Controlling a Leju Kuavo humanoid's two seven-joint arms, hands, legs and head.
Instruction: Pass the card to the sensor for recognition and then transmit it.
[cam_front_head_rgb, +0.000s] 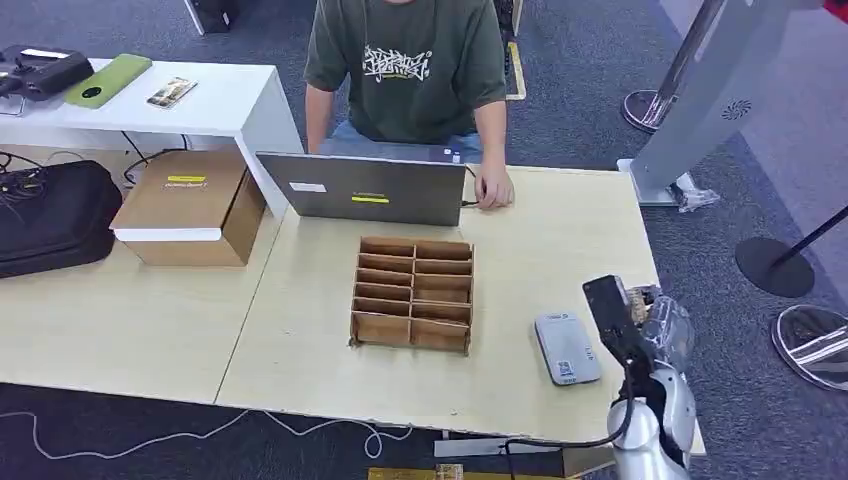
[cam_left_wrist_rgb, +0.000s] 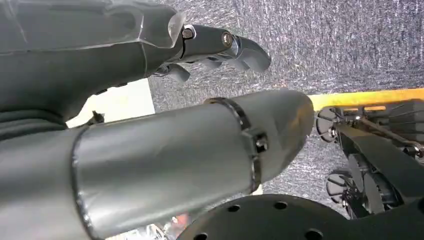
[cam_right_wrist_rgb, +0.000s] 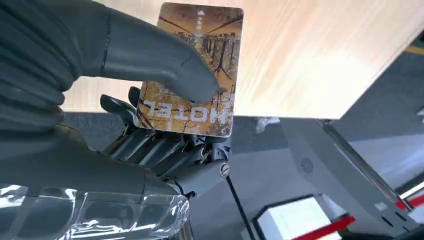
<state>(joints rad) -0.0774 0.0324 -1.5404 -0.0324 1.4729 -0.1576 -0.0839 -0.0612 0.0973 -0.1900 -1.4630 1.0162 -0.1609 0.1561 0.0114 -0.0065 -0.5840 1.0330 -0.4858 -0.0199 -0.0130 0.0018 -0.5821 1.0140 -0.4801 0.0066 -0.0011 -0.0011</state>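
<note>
Light wooden table (cam_front_head_rgb: 560, 250), white desk (cam_front_head_rgb: 225, 100), grey carpet floor (cam_front_head_rgb: 580, 120)

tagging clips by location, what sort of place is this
Probably an office or lab set up as a mock hotel check-in desk: grey carpet, a person behind a laptop, a card reader, and a card marked "HOTEL" in the right robot hand.

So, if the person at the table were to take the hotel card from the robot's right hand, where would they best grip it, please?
Probably by the free end of the hotel card, the end away from the HOTEL lettering. The right hand pinches the lettered end, thumb on the face, fingers behind, so the far end stands clear; thumb and finger can close on both flat faces from beyond it.
</note>
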